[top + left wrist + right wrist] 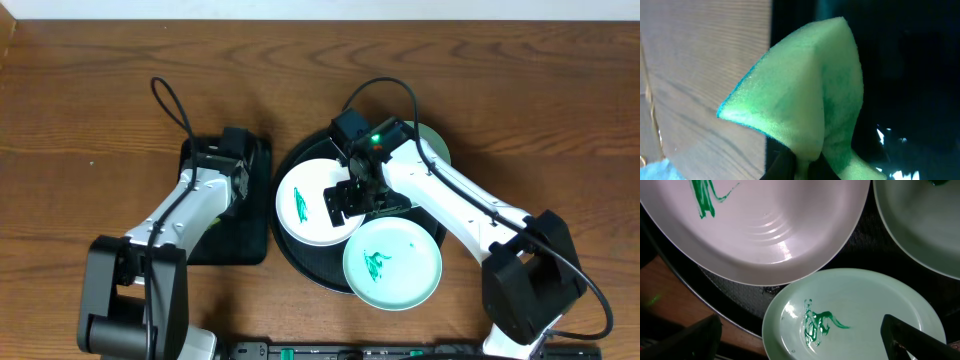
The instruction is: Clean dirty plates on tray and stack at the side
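Bringing the cloth to a plate looks like the step in hand. The left pincer [236, 160] is clamped on a soft green cloth with a blue edge, folded by the pinch, over the small rectangular black tray [240, 240]. It should press flat and wipe across the smear. The right pincer [350, 203] hangs with its jaws apart above the glossy white round plate [305, 205], ready to steady it. That plate, the near mint green plate [392, 262] and the far mint green plate [432, 145] lie on the wide glossy black round tray [310, 262].

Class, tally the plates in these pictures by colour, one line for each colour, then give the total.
White plate: 1
Mint green plates: 2
Total: 3
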`<control>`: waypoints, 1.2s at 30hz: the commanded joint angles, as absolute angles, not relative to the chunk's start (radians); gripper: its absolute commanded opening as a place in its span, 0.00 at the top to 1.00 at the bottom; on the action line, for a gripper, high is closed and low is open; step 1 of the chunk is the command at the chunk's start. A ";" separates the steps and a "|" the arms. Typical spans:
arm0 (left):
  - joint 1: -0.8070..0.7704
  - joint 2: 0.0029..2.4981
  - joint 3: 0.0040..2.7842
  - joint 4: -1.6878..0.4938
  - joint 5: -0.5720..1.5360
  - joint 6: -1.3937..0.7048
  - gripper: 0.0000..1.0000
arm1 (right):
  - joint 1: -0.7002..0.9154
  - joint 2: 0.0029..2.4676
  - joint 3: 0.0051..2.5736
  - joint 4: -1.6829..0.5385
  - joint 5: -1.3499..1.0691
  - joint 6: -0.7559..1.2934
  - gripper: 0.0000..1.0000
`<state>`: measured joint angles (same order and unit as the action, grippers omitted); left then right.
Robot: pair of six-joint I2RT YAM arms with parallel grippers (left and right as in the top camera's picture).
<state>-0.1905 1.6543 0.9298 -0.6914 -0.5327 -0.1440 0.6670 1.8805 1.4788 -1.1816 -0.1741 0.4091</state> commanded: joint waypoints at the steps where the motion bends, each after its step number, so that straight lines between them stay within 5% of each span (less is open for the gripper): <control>1: -0.224 1.661 0.955 -0.690 -0.473 -0.062 0.93 | 0.669 1.877 1.477 -1.181 -0.161 0.395 0.01; 11: -0.308 1.661 0.955 -0.702 -0.344 0.003 0.89 | 0.669 1.877 1.477 -1.187 -0.160 0.385 0.01; 20: -0.304 1.661 0.955 -0.716 -0.643 -0.098 0.93 | 0.669 1.877 1.477 -1.190 -0.160 0.376 0.01; 36: -0.303 1.784 0.955 -0.590 -0.832 0.229 0.93 | 0.669 1.877 1.477 -1.198 -0.154 0.363 0.01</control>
<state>-0.3038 1.7226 0.9337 -0.5846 -0.7860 0.1490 0.6670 1.8805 1.4788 -1.1938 -0.1600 0.3809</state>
